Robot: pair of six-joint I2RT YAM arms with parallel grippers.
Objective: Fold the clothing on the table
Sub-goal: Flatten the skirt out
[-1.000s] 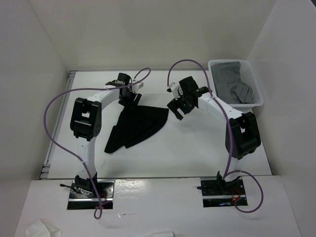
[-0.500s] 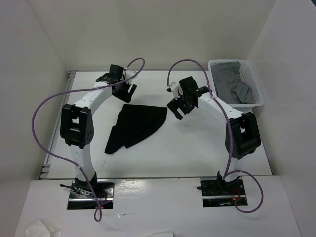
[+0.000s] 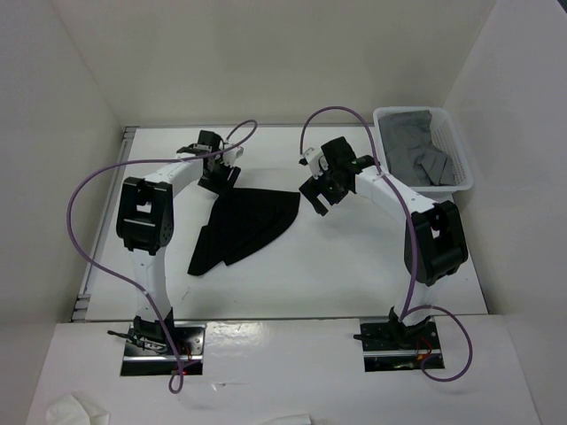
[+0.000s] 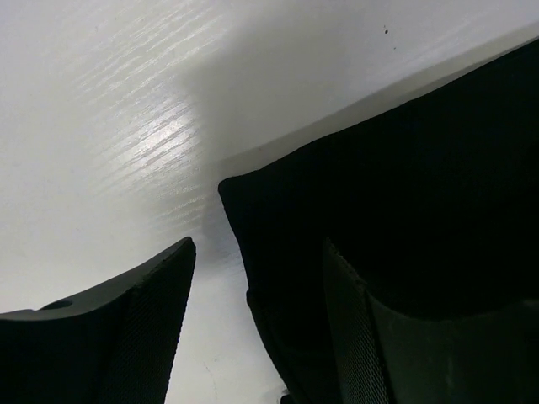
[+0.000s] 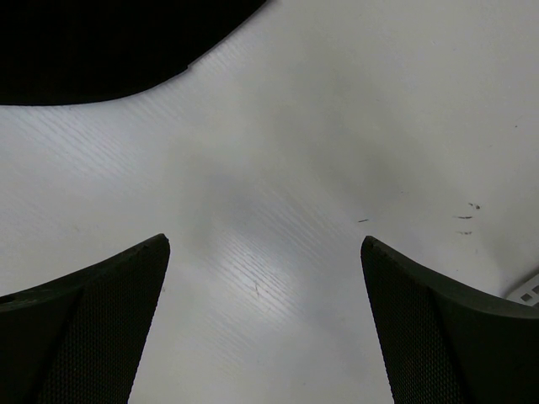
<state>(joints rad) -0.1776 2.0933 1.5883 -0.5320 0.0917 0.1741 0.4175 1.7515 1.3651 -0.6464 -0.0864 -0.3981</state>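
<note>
The clothing (image 3: 244, 226) is a black garment lying folded in a fan shape on the white table (image 3: 337, 266). My left gripper (image 3: 217, 175) sits low at its far left corner. In the left wrist view this gripper (image 4: 259, 244) is open, with the clothing's corner (image 4: 379, 194) lying between the jaws and under the right finger (image 4: 362, 337). My right gripper (image 3: 317, 190) hovers open just right of the clothing's far right tip. Only bare table shows between its fingers (image 5: 265, 240), and the clothing's edge (image 5: 101, 42) is at the upper left.
A white plastic basket (image 3: 406, 111) holding grey clothes (image 3: 416, 146) stands at the back right corner. White walls close in the table on three sides. Purple cables loop above both arms.
My left gripper pulled back from the clothing's far left corner toward the rear, then came back down to that corner. The right arm and the clothing have stayed put.
</note>
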